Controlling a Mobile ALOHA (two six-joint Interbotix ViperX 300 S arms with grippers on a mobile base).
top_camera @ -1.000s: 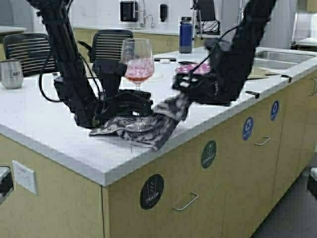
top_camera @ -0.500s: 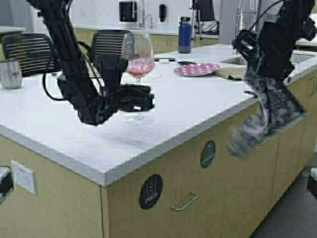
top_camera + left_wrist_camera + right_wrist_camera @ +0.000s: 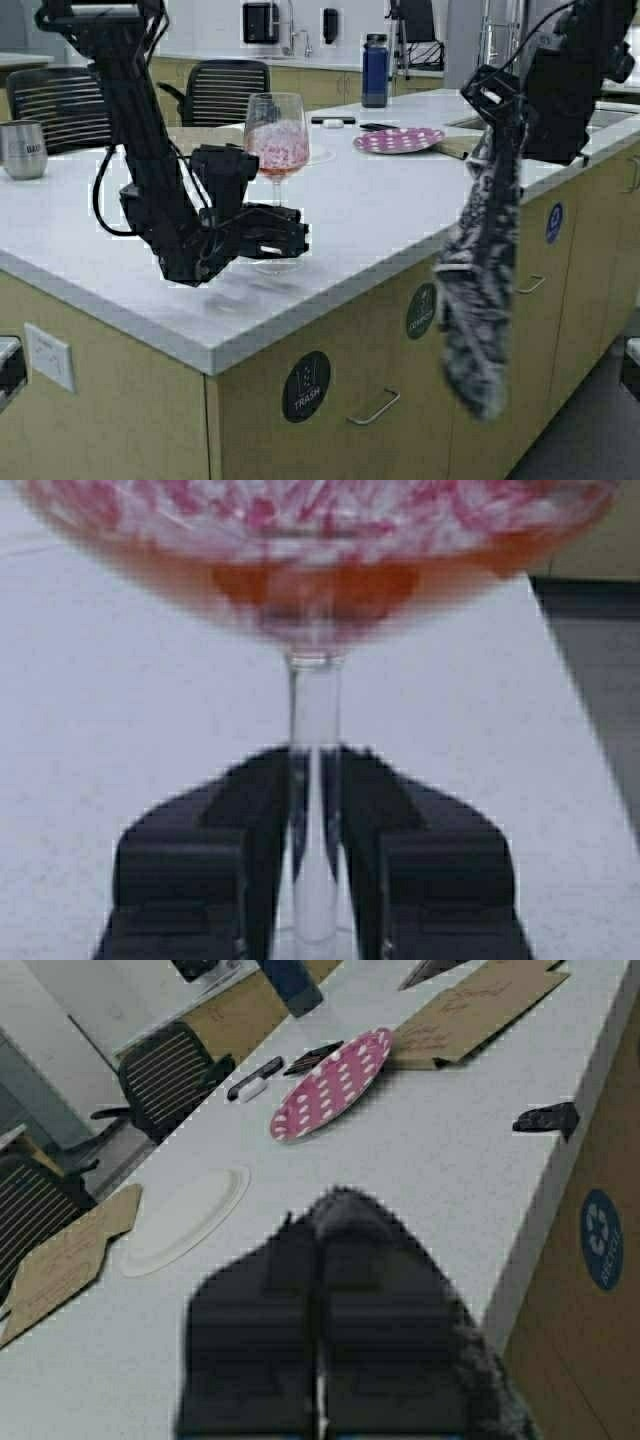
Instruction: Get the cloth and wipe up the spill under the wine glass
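Left gripper [image 3: 315, 820] straddles the glass [image 3: 277, 135] stem; right gripper [image 3: 497, 92] grasps the dangling cloth [image 3: 478, 260]; a swing could topple the glass.

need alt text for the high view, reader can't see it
The right end effector holds the cloth hanging limp off the counter's front edge, clear of the top. The left end effector straddles the stem of the wine glass, which stands upright with pink liquid. Behind it are a pink plate and a blue bottle.
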